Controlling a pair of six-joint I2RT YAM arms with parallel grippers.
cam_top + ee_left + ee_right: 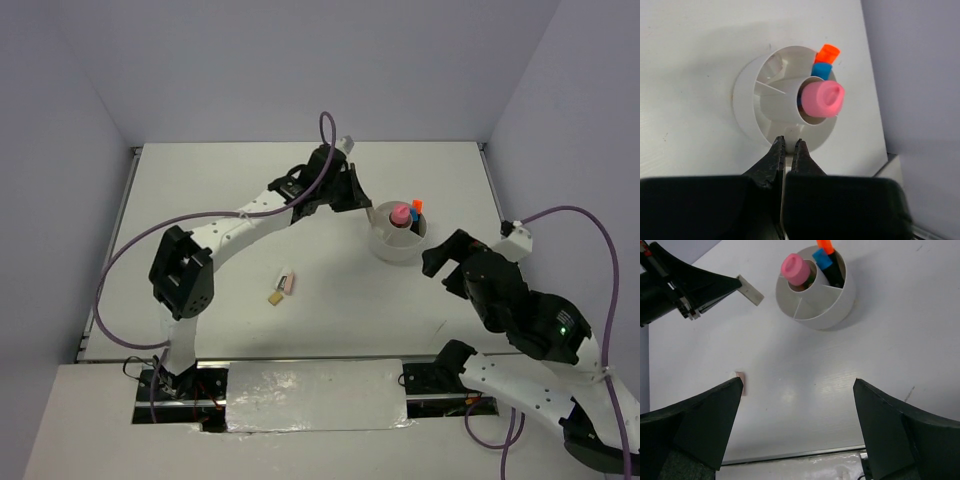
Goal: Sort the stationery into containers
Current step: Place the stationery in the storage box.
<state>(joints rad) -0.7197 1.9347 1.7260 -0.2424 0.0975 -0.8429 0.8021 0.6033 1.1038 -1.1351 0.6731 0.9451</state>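
White table (200, 180) w/ round tub (392, 251), lilac walls (300, 60) on 3 sides.

Light: bright, even, coming from overhead. White table (200, 180) is gleaming faintly in the right wrist view. Tub (830, 310) is casting a soft shadow. Foil strip (315, 395) is glinting.

The tabletop (250, 200) is a white, matt board with a fine grain and a soft sheen, and a crinkled, shiny, foil-like sheet (315, 395) covers its near edge. The white tub (827, 310) is smooth satin plastic, and the pink cylinder (824, 98), orange cap (829, 53) and blue cap (821, 70) in it look like smooth plastic too. The left fingers (769, 165) and right fingers (700, 425) are matt black plastic; the pale flat piece (750, 290) looks dull.
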